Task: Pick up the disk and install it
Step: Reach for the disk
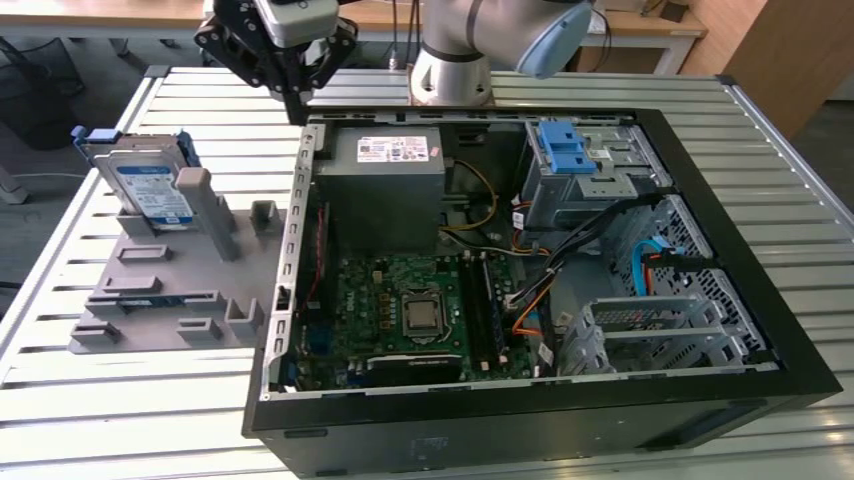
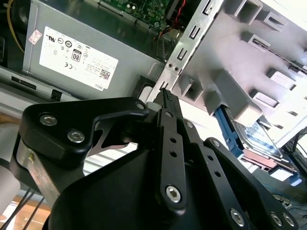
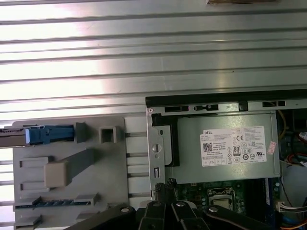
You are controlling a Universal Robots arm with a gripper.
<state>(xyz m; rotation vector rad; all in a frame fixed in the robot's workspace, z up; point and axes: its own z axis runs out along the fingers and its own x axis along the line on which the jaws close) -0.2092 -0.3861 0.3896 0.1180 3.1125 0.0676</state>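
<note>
Second wrist view, and the fingers [image 2: 168,143] are pressed together into one thin black blade, clenched on nothing at all. The gripper [image 2: 165,93] tapers to a closed tip, and that tip sits over the metal edge of the computer case [image 2: 192,43], right by the corner where the grey power-supply box [image 2: 96,62] lies with its white sticker.

In the exterior view the gripper [image 1: 292,100] hangs point-down above the slatted metal table [image 1: 107,400], just outside the case's corner, with the power-supply box [image 1: 387,185] just beside it on the exterior view's right.

And the disk [image 1: 144,190]? It stands on edge in the grey holder [image 1: 160,290], tilted back a little, blue carrier framing the silver body, off to the exterior view's left of the case and well apart from the gripper. The first wrist view catches it edge-on, a blue strip [image 3: 50,134] in the holder [image 3: 62,191], while the gripper [image 3: 168,184] is over by the case wall.

Further out, inside the open case [image 1: 534,405], the motherboard [image 1: 400,310] lies flat in the middle, and the metal drive bay [image 1: 627,180] sits in the far corner with the blue latch [image 1: 567,150] on top.
</note>
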